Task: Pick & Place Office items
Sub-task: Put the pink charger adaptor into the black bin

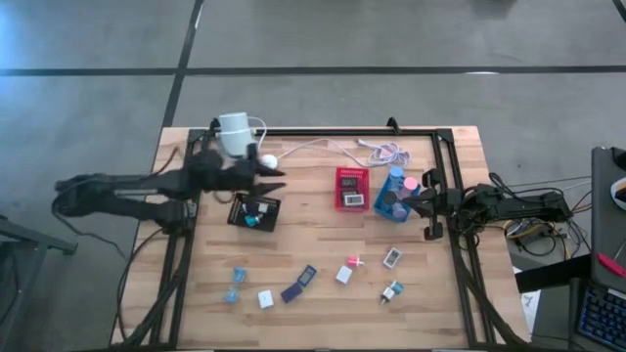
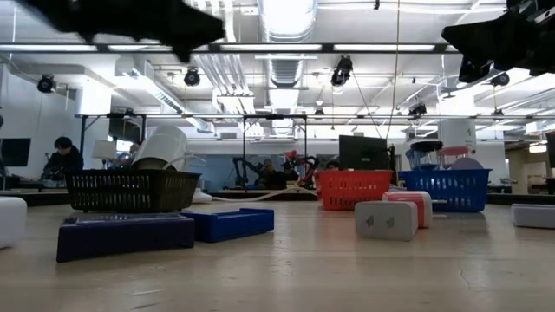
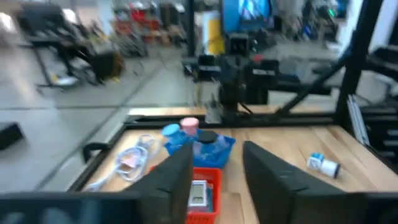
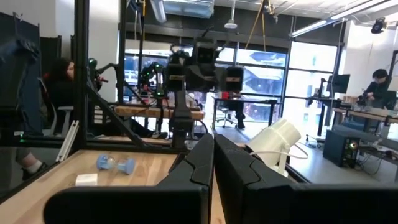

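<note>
Two dark jointed arms, each end effector (image 3: 217,180) bearing two blunt black fingers.

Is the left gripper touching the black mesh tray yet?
Apart. The low view shows the left gripper raised high over the black mesh tray, with clear space between.

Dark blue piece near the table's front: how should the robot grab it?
Take the dark blue piece across its narrow width, mid-length, from straight above. It lies flat and slanted, so turn the jaws to match.
</note>
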